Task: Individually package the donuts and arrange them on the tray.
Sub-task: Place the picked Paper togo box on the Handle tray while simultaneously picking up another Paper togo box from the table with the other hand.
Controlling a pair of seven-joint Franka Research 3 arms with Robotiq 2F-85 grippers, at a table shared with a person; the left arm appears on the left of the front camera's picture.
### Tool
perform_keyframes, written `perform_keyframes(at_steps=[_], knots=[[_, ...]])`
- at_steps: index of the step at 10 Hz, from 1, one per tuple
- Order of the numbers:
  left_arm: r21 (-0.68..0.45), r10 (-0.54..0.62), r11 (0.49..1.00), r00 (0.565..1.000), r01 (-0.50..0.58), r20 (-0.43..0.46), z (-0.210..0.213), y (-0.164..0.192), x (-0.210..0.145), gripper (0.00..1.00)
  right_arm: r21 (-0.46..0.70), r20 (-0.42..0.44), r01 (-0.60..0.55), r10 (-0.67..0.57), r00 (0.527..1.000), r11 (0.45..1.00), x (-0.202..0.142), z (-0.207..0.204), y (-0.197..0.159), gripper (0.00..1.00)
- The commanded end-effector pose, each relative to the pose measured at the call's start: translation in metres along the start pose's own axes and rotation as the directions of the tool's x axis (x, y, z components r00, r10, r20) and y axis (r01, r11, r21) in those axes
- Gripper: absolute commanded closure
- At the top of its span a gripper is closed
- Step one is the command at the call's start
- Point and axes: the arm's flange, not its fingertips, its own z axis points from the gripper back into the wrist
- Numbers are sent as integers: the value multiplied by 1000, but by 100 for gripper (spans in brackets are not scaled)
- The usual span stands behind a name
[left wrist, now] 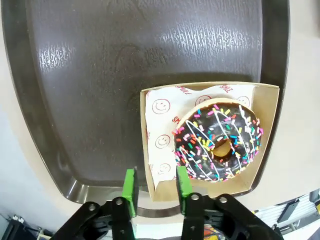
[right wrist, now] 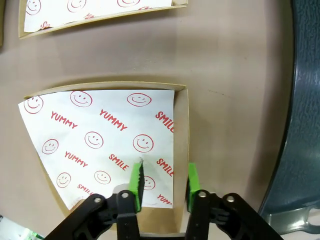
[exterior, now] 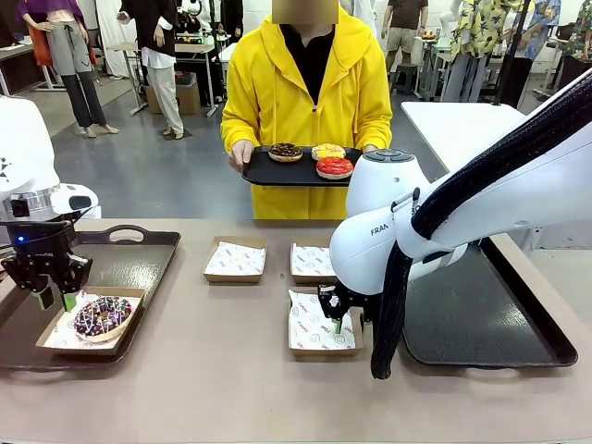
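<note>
Right gripper: jaws part open astride the wall of an empty box, gripping nothing, seemingly poised to pinch it. Left gripper: likewise apart and empty, over the left tray at a corner of the filled box. One sprinkled donut sits boxed there; three donuts wait on the person's tray.

Robotics lab, open hall. My desk is a plain tan top, with my own white arms reaching over it from both sides. Past the desk's far edge lies a wide stretch of bare grey floor. Right of that stands a white table. Further back from the desk are more work tables, loaded with gear, set in rows.
</note>
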Motion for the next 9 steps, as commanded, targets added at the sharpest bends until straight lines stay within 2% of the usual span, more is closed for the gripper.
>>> perform_keyframes(at_steps=[1, 2, 7, 9], knots=[[24, -13, 1000, 1000, 13, 14, -1, 0, -5, 0, -28, 35, 24, -23, 999, 999, -1, -1, 7, 97], [23, -12, 1000, 1000, 11, 13, -1, 0, -6, 0, -31, 34, 26, -25, 999, 999, 0, -1, 7, 100], [-3, -13, 1000, 1000, 13, 1, 3, 2, -8, 2, -31, 29, 42, -42, 999, 999, -1, 2, 6, 100], [-76, -19, 997, 1000, 20, 7, 12, 8, -18, 2, -31, -5, 28, -29, 1000, 999, -10, 22, 1, 100]])
